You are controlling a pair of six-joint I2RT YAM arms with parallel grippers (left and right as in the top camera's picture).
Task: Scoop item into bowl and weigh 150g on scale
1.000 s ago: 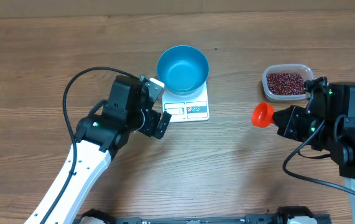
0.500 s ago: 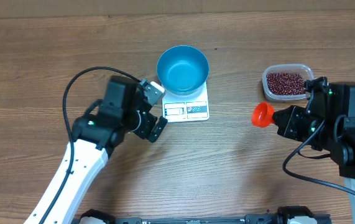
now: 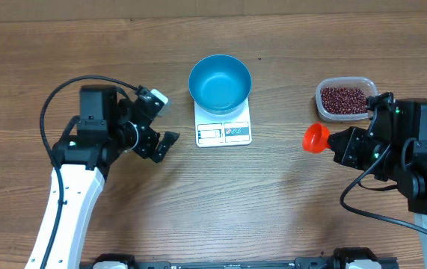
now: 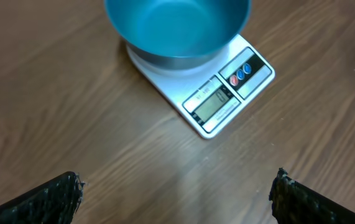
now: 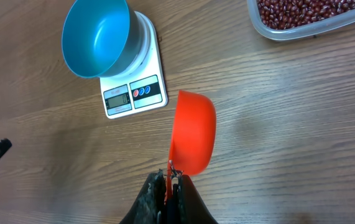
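Note:
The blue bowl (image 3: 220, 83) stands on the white scale (image 3: 223, 131) at the table's middle back; no beans show inside the bowl (image 4: 177, 28). The beans (image 3: 342, 98) lie in a clear tub at the right. My right gripper (image 5: 170, 186) is shut on the handle of an orange-red scoop (image 5: 193, 134), held on its side above bare wood between scale and tub; no beans show in the scoop (image 3: 316, 137). My left gripper (image 3: 161, 122) stands wide open and empty, left of the scale (image 4: 227, 99), its fingertips (image 4: 65, 193) far apart.
The clear plastic tub (image 3: 320, 93) sits at the back right, close to the right arm's body (image 3: 411, 149). Black cables loop off both arms. Bare wooden tabletop stretches along the front and between the two arms.
The left arm has drawn back to the left, away from the scale, with its gripper still open. The right arm and the scoop have not moved.

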